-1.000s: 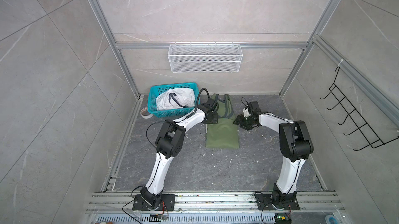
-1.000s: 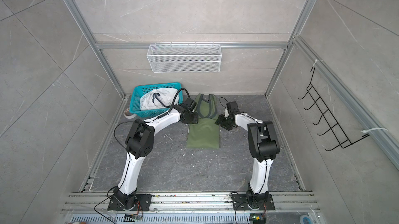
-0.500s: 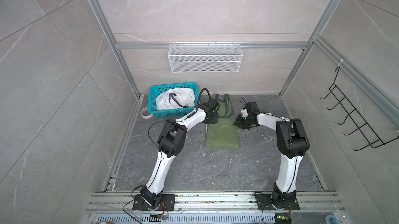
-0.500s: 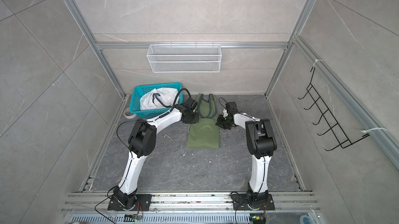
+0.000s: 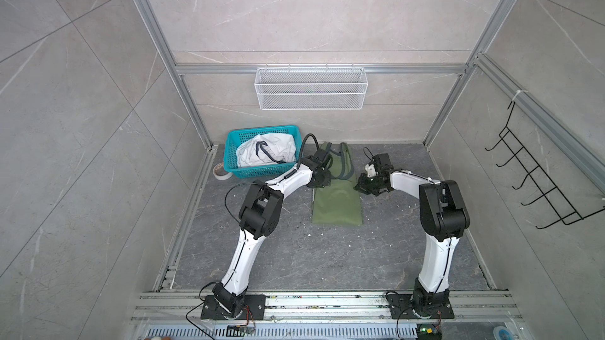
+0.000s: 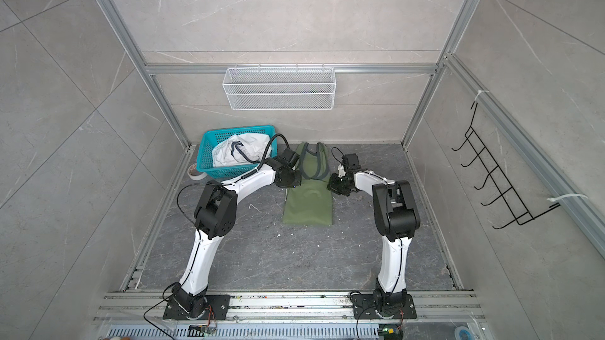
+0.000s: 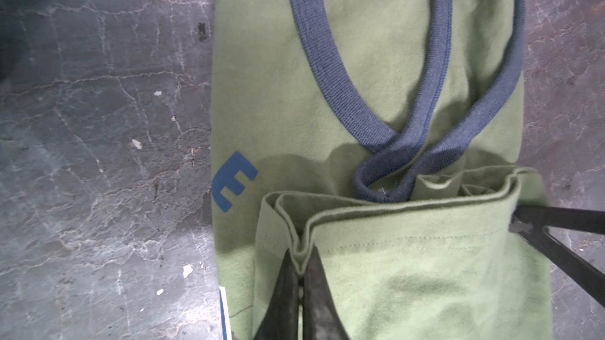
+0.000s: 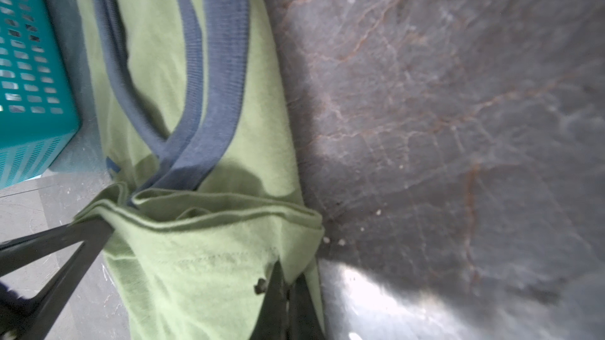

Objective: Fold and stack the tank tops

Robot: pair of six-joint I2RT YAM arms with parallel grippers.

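In both top views the green tank top (image 5: 337, 204) lies folded into a narrow strip on the grey floor (image 5: 294, 256), straps toward the back wall, just beside the teal basket (image 5: 262, 132) holding the crumpled white tank top (image 5: 268, 153); the left gripper (image 5: 320, 180) and right gripper (image 5: 364, 187) sit at its two side edges, near the middle. In the left wrist view the left fingers (image 7: 316, 295) are pressed together, pinching the layered hem of the green cloth just below the dark trim (image 7: 327, 70), with a blue letter (image 7: 234, 181) beside it; in the right wrist view the right fingers (image 8: 276, 292) pinch the same hem at its other corner.
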